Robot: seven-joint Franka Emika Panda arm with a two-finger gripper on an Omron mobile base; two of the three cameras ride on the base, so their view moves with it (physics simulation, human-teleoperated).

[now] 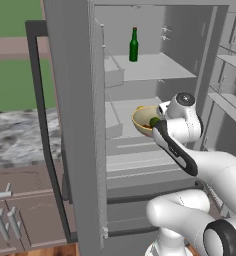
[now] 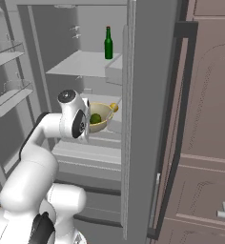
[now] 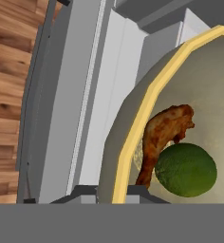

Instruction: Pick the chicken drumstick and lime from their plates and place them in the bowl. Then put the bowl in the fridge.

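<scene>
My gripper (image 3: pixel 111 193) is shut on the near rim of the bowl (image 3: pixel 133 137), one dark fingertip on each side of the yellow edge. Inside the bowl the brown chicken drumstick (image 3: pixel 163 133) leans against the green lime (image 3: pixel 185 170). The fridge (image 1: pixel 75 100) stands open, and the bowl (image 1: pixel 140 120) is held inside it just above a middle shelf, with the lime (image 1: pixel 154 121) at its near side. From the right, the bowl (image 2: pixel 102 121) and lime (image 2: pixel 95 118) sit just past my hand (image 2: pixel 86 125). The plates are out of view.
A green bottle (image 1: pixel 134 45) stands on the upper shelf (image 2: pixel 86 64). The open fridge doors flank my arm, with door racks (image 2: pixel 9 97) on one side. Drawers lie below the bowl, and brown cabinets (image 2: pixel 205 143) stand to the right.
</scene>
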